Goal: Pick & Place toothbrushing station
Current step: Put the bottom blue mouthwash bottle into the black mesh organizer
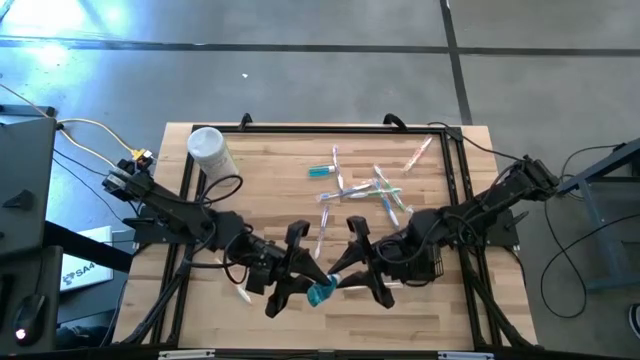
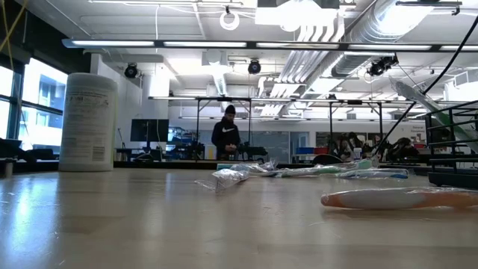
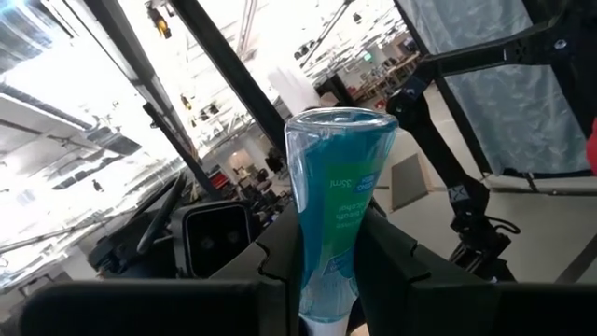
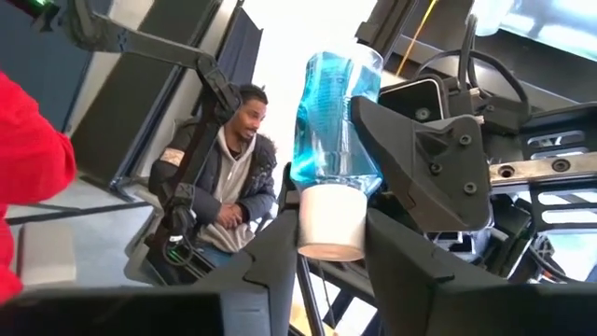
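Item: teal mouthwash bottle (image 1: pixel 322 293), lifted off the table (image 1: pixel 260 165) and held in the air between the two grippers, which face each other near the table's front edge

Left gripper (image 3: pixel 326 271): fingers closed narrow on the bottle's body, the wide base standing out beyond the fingertips; the grip on the middle seems meant to leave the cap end free for the other arm

Right gripper (image 4: pixel 331 245): fingers either side of the bottle's white cap (image 4: pixel 328 222), close against it; whether they already pinch it cannot be told. The cap points into this gripper, so this reads as a handover, probably to turn the bottle for placing

Wire-mesh holder (image 1: pixel 430 265): dark mesh just behind the right gripper, partly under that arm; a wrapped toothbrush sticks up out of it

Toothbrushes (image 1: pixel 372 190): a loose scatter lying flat on the table, some beyond both grippers toward the far side, others beside and under them, several crossed over one another; one more (image 1: pixel 420 152) lies apart near the far right corner. One appears placed already

White canister (image 1: pixel 210 148): upright, far from the left gripper at the table's far left, no evident part in the task

Person (image 4: pixel 224 177): seated beyond the table, behind the bottle in the right wrist view, hands away from the work
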Robot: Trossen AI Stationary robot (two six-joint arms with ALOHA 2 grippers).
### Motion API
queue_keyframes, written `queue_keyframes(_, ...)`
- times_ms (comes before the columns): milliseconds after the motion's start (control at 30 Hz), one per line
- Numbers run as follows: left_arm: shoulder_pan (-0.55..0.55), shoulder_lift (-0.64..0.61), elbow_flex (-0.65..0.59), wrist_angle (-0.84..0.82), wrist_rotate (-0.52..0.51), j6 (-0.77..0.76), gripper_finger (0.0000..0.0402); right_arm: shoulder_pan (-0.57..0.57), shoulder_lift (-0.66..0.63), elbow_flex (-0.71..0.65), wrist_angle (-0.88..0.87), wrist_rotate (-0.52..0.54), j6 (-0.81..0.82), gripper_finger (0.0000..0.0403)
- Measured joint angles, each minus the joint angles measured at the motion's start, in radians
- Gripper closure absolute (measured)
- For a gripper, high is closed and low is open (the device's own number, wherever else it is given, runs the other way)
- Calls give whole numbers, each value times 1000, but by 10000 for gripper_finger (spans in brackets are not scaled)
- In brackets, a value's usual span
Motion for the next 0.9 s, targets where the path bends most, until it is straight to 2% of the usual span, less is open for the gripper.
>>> queue_keyframes(233, 9, 0, 0, -3, 23, -22, 336, -1, 0, 0, -1, 22, -1, 292)
queue_keyframes(367, 10, -1, 0, -6, 25, -23, 336, -1, 0, 0, -2, 28, -2, 314)
queue_keyframes(667, 10, -1, 0, -14, 24, -30, 337, 8, 0, 0, -4, 37, 22, 309)
queue_keyframes(733, 10, -1, 0, -16, 20, -38, 337, 8, 0, 0, -2, 68, 51, 270)
queue_keyframes(800, 13, 2, -3, -25, 15, -38, 338, 8, 1, 0, -1, 101, 67, 212)
queue_keyframes(900, 14, 2, -3, -25, 10, -38, 338, 7, 2, 0, 2, 100, 70, 142)
